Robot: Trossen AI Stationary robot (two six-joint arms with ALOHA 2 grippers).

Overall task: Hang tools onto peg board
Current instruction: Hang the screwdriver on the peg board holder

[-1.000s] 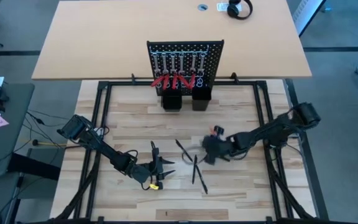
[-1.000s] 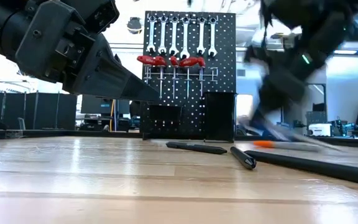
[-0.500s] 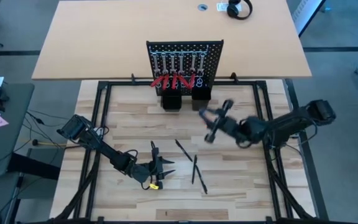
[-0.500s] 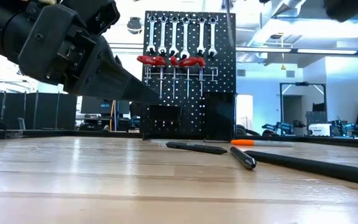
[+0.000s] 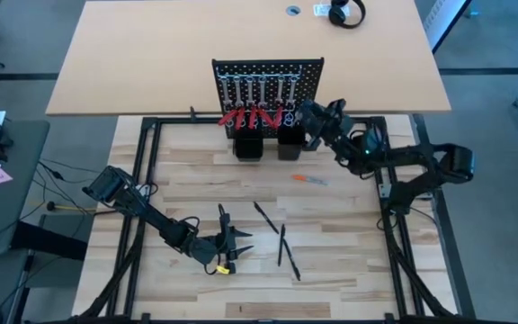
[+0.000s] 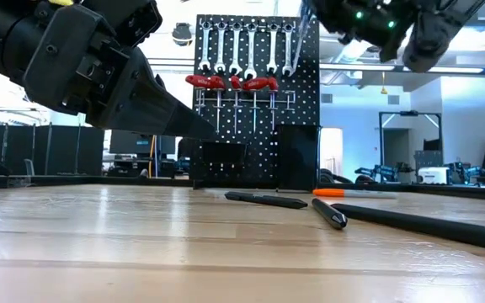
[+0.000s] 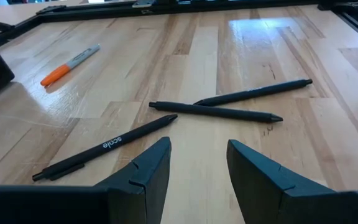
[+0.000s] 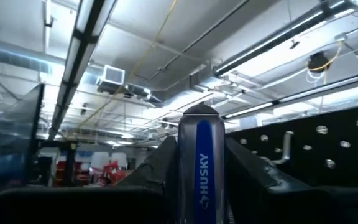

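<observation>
The peg board stands upright at the far side, with silver wrenches and red-handled tools hanging on it. My right gripper hovers by the board's right edge, shut on a blue-handled screwdriver. Near the table's front, my left gripper rests low and open, with nothing between its fingers. Beyond it, three thin black stick tools lie flat on the wood. An orange-capped marker lies farther back. My right gripper pinches the screwdriver's blue handle between its two fingers, one on each side. The handle's rounded silver end sticks out past the fingertips. In the low view a thin shaft slants down in front of the board, clear of the table.
Two black box holders stand at the board's foot. A black metal frame borders the wooden table. Black headphones lie on the tan desk behind the board.
My right gripper has risen from the middle of the table and gone toward the far edge, up to the peg board's right side, carrying the blue screwdriver clear of the table. The orange marker has shifted a little, while the black stick tools stay where they lay.
</observation>
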